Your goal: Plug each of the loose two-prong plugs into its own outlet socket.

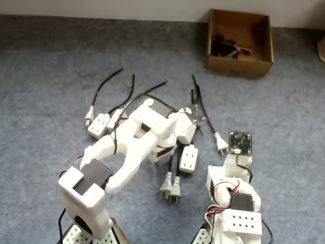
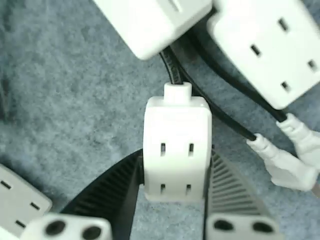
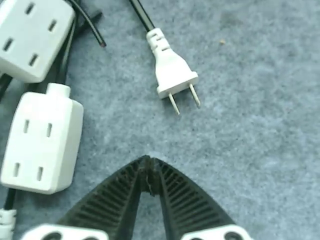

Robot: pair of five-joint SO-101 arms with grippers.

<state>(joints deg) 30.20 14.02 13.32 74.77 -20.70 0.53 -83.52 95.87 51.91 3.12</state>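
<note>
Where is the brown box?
In the high view, the box sits at the far right of the carpet, beyond the lone plug.

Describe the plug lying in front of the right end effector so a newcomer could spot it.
From the cardboard box, come toward the right arm. The white plug lies alone ahead of it, prongs bare; two of the other loose plugs lie side by side.

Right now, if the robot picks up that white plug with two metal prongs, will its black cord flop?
Probably, yes. The plug looks like small hard plastic, so it is likely light and stiff. Its cord is thin and lies loose on the carpet, so it would likely dangle and drag.
</note>
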